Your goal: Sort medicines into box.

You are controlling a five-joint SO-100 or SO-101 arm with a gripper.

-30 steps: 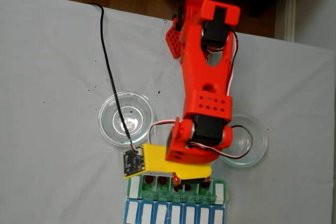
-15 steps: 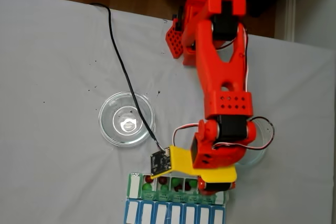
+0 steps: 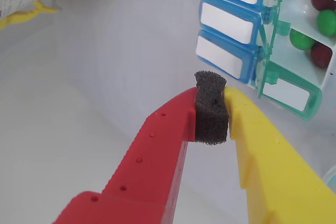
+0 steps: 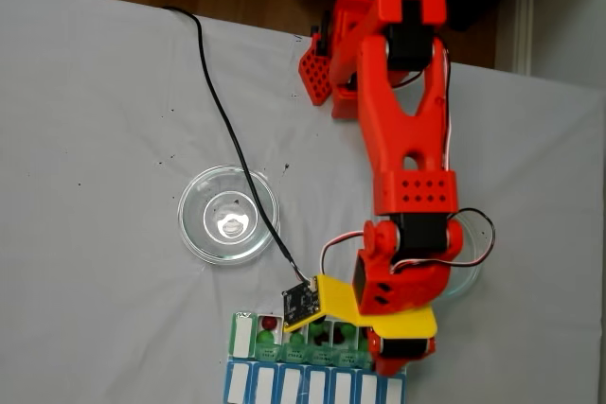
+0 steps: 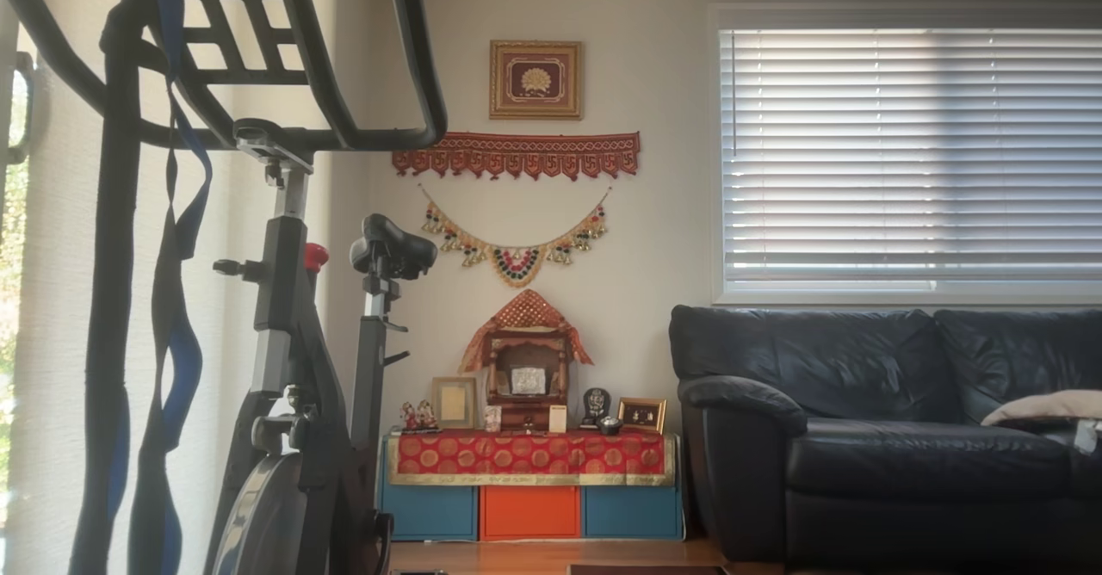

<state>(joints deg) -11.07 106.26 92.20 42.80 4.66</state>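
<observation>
Your arm has swung rightward across the fixed view since a second ago, so the gripper [image 4: 402, 352] now sits at the right end of the box [image 4: 244, 338] rather than over its middle. In the wrist view your gripper [image 3: 212, 109] has its red and yellow jaws pressed together on their own dark foam pad [image 3: 211, 109], holding no ball. Red and green medicines [image 3: 301, 40] lie in the box's [image 3: 290, 94] open green compartments, just beyond the fingertips.
</observation>
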